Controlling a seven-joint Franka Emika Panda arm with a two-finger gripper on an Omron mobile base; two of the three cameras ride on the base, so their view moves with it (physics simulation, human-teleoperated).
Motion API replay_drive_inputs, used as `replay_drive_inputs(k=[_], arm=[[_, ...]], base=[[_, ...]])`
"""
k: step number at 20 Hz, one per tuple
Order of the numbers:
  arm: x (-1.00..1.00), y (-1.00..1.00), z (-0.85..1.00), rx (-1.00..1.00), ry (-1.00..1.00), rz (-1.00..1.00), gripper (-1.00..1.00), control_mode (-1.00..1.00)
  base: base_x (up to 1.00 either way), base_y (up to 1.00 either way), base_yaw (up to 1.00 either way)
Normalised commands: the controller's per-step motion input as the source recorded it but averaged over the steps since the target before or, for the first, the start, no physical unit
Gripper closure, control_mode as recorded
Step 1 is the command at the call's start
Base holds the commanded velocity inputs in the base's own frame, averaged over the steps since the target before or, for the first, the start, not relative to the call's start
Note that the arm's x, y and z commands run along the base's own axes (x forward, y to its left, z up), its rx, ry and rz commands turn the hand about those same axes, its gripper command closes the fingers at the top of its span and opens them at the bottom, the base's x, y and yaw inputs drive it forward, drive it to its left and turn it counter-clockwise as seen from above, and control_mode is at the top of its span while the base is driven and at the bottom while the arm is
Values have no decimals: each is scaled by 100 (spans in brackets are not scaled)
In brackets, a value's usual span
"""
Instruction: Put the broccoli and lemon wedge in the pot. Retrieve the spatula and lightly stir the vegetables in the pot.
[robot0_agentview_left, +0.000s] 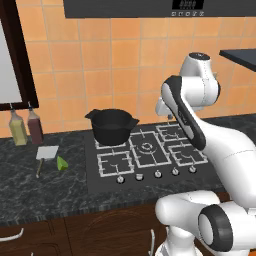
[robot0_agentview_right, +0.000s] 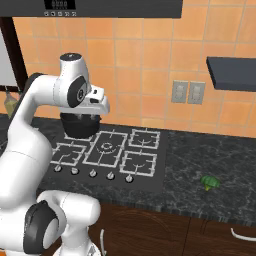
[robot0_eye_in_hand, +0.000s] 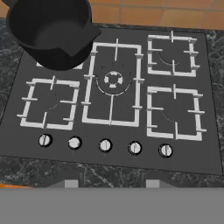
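table: dark marbled stone (robot0_agentview_left: 50, 185)
left of hob: spatula (robot0_agentview_left: 46, 154), lemon wedge (robot0_agentview_left: 62, 163), two bottles (robot0_agentview_left: 26, 127)
right: broccoli (robot0_agentview_right: 209, 182)

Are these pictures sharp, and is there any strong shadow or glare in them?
Left base view: even flat light, no glare; the pot looks slightly soft. Right base view: the broccoli is small and blurry. Hand view: the stove is a little soft, and the pot's inside is evenly dark.

Glossy white rounded arm (robot0_agentview_left: 220, 150) with dark joints.
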Motion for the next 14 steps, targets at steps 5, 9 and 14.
replay_drive_inputs(k=[5, 9, 14], arm=[[-10, -18, -6, -1, -6, 0, -100, -100], [-8, -93, -8, 0, -2, -3, -100, -100], [0, -100, -16, -1, 0, -7, -100, -100]], base=[[0, 0, 0], [0, 0, 0], [0, 0, 0]])
